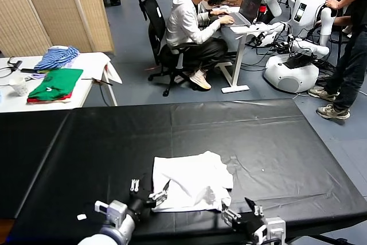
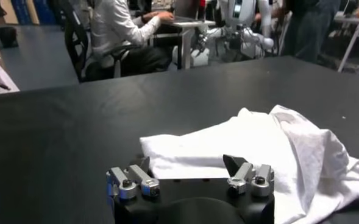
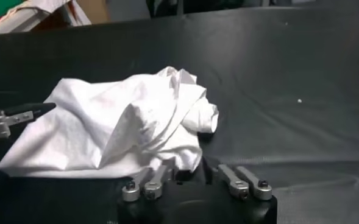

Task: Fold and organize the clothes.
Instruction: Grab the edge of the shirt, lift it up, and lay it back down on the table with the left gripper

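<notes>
The white T-shirt lies loosely folded and rumpled on the black table, near its front edge. No pink print shows. My left gripper is open at the shirt's near left corner, its fingertips astride the hem. My right gripper is open at the shirt's near right corner. In the right wrist view a bunched fold of the shirt lies just beyond the fingertips. The left gripper's fingertip also shows there, at the shirt's left end.
A white side table at the back left holds green and red folded garments, a blue striped cloth and a cup. Behind the black table are a seated person, a standing person and parked robots.
</notes>
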